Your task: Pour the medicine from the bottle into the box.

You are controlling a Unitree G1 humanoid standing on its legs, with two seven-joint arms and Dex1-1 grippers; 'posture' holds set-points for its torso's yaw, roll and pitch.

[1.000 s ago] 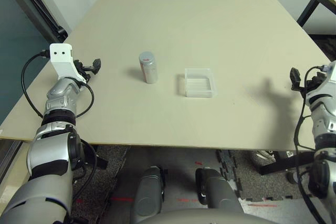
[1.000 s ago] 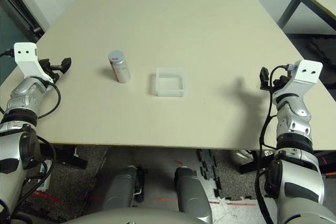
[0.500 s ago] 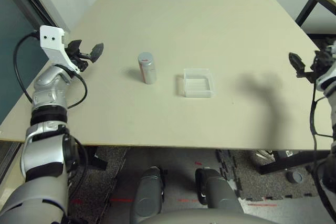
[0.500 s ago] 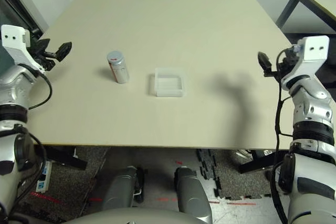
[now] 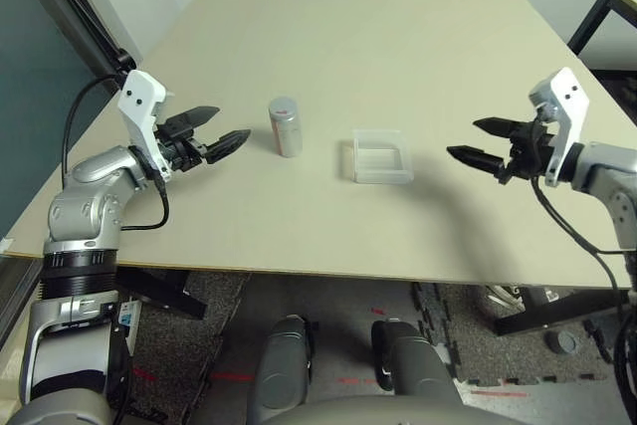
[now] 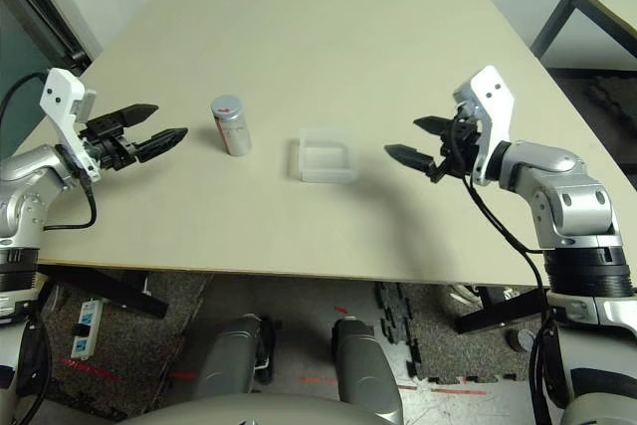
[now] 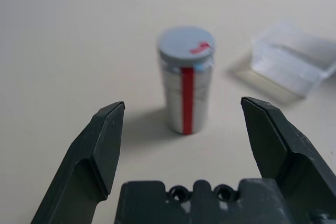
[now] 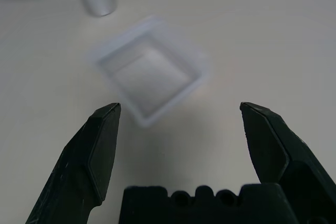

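The silver-grey bottle (image 5: 285, 127) stands upright on the table, its grey cap on and a red stripe down its side (image 7: 187, 80). To its right lies the clear plastic box (image 5: 383, 156), which looks empty (image 8: 149, 75). My left gripper (image 5: 225, 125) is open, pointing at the bottle from its left with a short gap between them. My right gripper (image 5: 482, 141) is open too, pointing at the box from its right, a little away from it. The medicine is hidden inside the bottle.
The beige table (image 5: 338, 37) stretches wide behind the two objects. A dark doorway or panel (image 5: 30, 87) lies off its left edge, and another table's leg (image 5: 597, 7) shows at the far right.
Both arms have swung inward from the table's sides and turned level, so the left gripper now points at the bottle and the right one at the box. Bottle and box have not moved.
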